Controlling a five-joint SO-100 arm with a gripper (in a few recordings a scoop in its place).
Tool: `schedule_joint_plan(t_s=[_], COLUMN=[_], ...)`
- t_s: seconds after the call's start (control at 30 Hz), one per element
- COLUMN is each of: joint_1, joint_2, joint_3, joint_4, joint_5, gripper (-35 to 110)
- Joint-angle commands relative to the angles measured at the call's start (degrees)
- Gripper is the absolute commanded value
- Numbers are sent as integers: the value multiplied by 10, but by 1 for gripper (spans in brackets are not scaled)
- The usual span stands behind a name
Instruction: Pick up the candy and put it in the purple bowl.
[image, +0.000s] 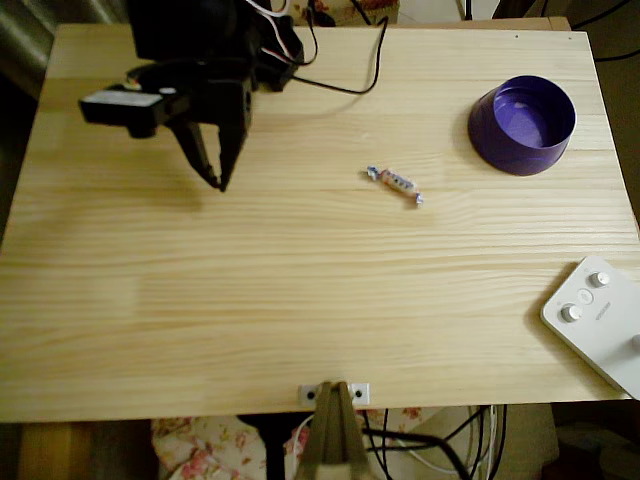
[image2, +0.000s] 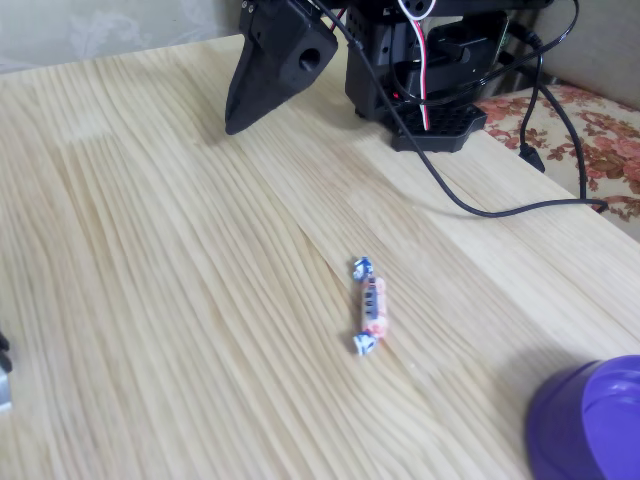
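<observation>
1. The candy (image: 393, 185) lies bare on the wooden table (image: 300, 320), between the black gripper (image: 218, 180) and the purple bowl (image: 523, 124), well apart from both.
2. The fingers are seen nearly closed, empty; they should be opened and set across the candy's narrow middle.
3. In the fixed view the bowl (image2: 590, 425) is cut off, and the finger gap cannot be made out.

This looks like a room in a home. A pale pine table (image: 300, 300) with plain board edges carries the setup, and floral upholstery (image2: 590, 130) in cream and rose shows past its far right edge in the fixed view. The same flowered fabric (image: 215, 450) lies below the table's near edge in the overhead view, among loose cables (image: 440, 445).
</observation>
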Motion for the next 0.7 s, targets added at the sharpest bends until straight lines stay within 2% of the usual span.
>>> schedule_joint_plan(t_s=[0.0, 0.47, 0.67], joint_1=[4, 4, -35], joint_2=[8, 8, 8], joint_3=[-11, -10, -10], joint_4=[-6, -6, -8], joint_5=[6, 6, -40], gripper=[-1, -1, -1])
